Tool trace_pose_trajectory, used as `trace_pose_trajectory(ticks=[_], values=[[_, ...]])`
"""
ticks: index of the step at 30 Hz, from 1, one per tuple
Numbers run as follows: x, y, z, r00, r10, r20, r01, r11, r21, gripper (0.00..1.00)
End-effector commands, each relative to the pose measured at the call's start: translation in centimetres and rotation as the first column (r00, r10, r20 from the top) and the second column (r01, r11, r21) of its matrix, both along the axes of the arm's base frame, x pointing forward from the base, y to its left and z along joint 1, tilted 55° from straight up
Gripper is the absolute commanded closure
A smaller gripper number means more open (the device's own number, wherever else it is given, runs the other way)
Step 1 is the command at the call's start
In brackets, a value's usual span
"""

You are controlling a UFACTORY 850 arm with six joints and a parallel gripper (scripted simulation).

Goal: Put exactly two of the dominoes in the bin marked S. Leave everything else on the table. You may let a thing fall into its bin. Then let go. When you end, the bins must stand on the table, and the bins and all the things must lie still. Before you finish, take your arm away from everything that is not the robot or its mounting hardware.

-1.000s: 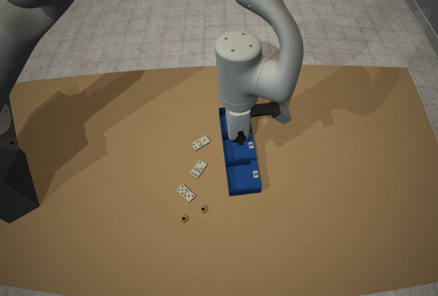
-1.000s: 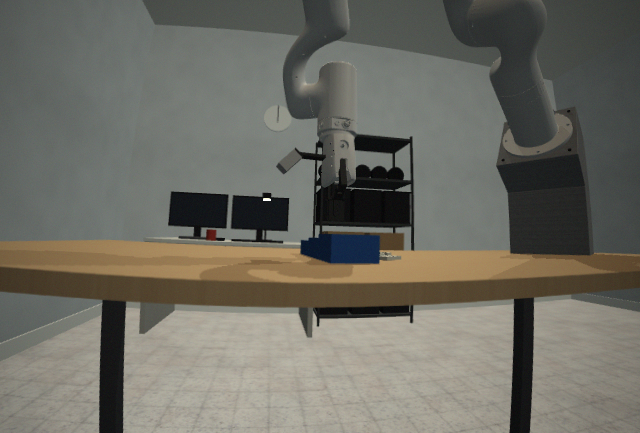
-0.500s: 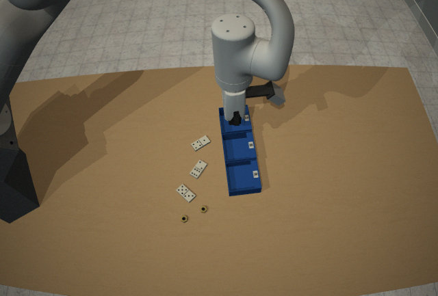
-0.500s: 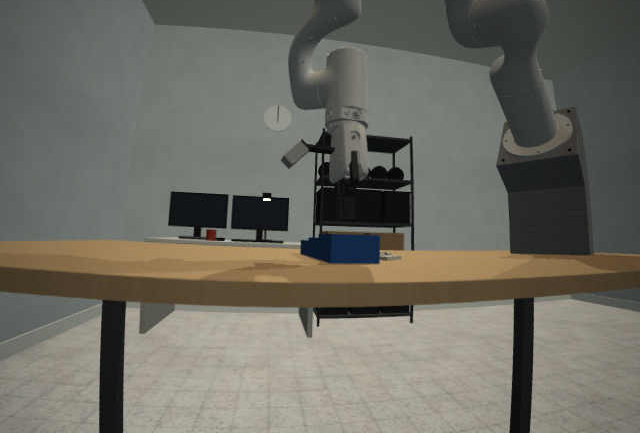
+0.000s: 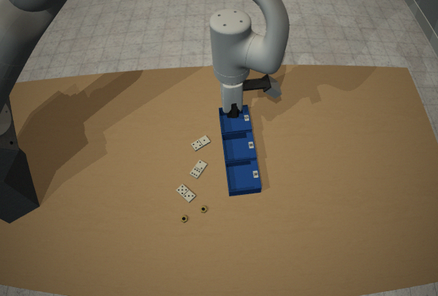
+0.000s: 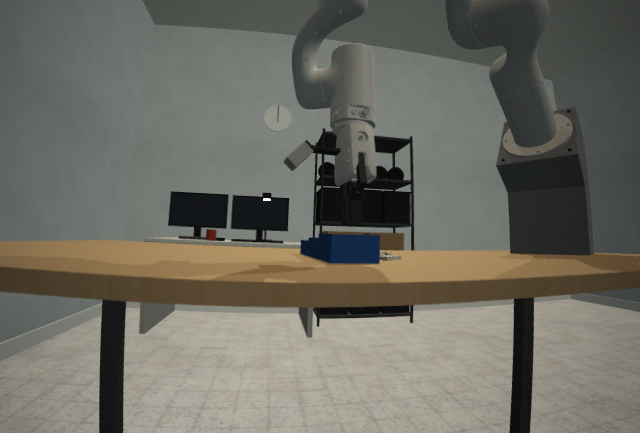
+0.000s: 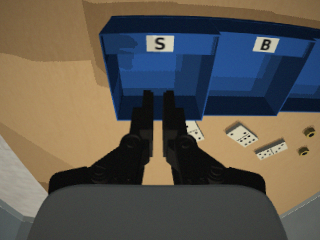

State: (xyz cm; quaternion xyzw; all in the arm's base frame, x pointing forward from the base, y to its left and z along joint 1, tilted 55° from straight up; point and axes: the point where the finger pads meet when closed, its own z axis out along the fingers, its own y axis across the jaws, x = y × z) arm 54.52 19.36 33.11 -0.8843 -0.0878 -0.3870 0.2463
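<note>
From above, arm [image 5: 230, 56] covers far end of S bin [image 5: 235, 122], so that part of its floor can't be seen. Labels on the bins too small to read there. Wrist view cuts off third bin [image 7: 308, 74] at right edge, letter out of frame. One domino [image 7: 195, 131] half hidden behind gripper [image 7: 154, 108]. Side view: dominoes mostly hidden behind the bins.
</note>
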Motion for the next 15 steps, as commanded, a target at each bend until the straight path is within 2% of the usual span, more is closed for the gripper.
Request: trace_pose_trajectory(ticks=[1, 15], values=[[0.7, 0.6, -0.6, 1.000, -0.001, 0.002, 0.001, 1.000, 0.000, 0.93], [2.8, 2.2, -2.4, 1.000, -0.001, 0.002, 0.001, 1.000, 0.000, 0.93]])
